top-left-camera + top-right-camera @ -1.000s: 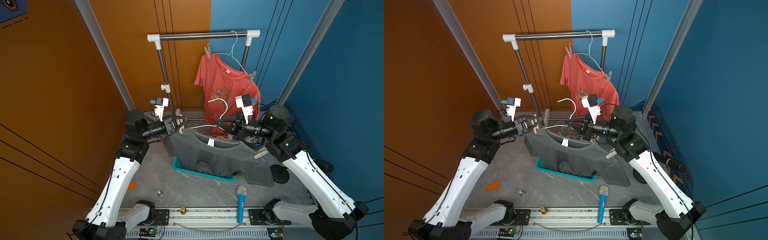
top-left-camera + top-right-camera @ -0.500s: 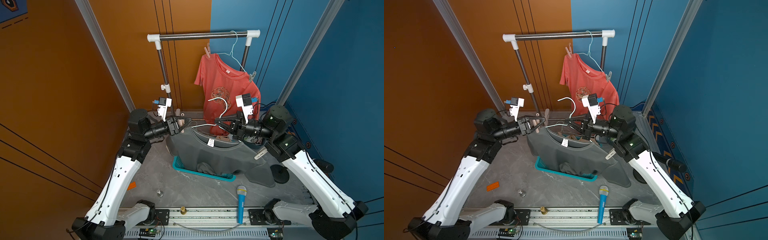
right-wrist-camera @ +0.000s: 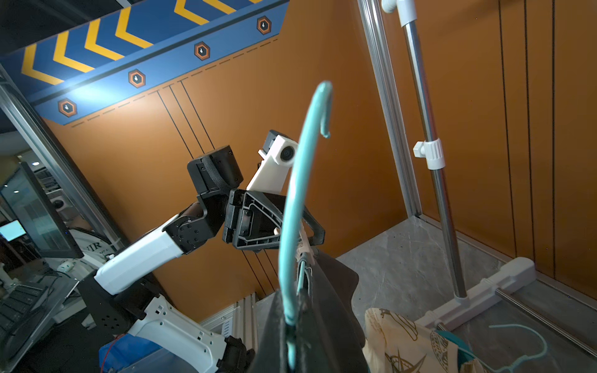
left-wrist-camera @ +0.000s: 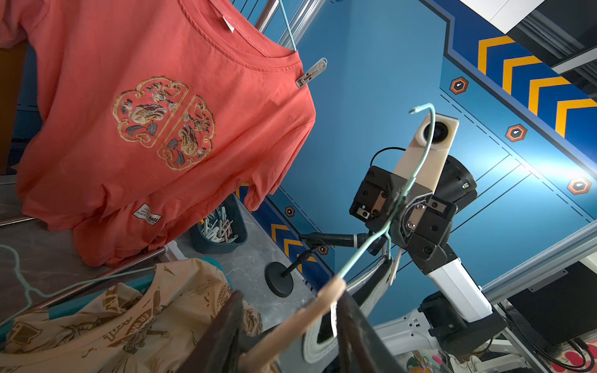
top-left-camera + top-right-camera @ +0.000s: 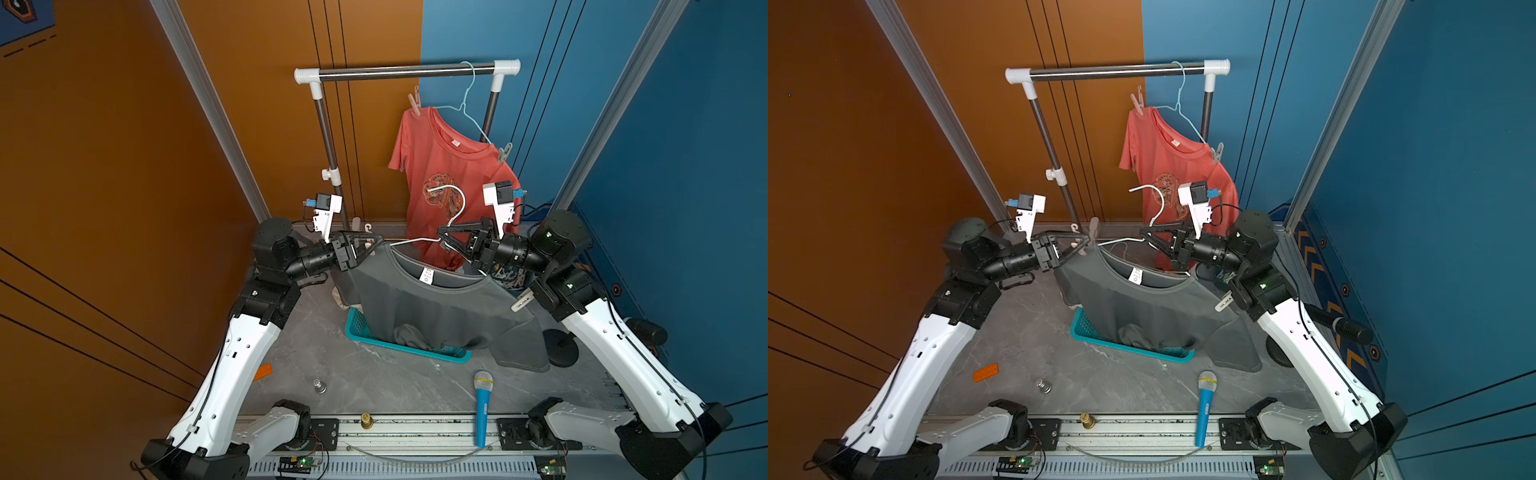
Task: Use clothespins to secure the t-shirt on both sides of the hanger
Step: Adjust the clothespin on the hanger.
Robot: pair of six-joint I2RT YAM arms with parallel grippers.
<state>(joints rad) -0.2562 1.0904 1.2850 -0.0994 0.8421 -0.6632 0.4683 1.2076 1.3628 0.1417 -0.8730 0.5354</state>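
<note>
- The peach plastic clothespin lay between the left gripper's parted fingers, with gaps on both sides. Its long axis ran out to the near shoulder end of the pale mint wire hanger.
- The right gripper was clamped on the hanger's neck, and the dark grey t-shirt draped below.

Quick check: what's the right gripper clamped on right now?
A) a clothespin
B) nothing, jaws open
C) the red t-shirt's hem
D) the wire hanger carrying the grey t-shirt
D: in the left wrist view the right gripper is shut on the hanger just below its hook, and the grey t-shirt hangs from that hanger.
</note>
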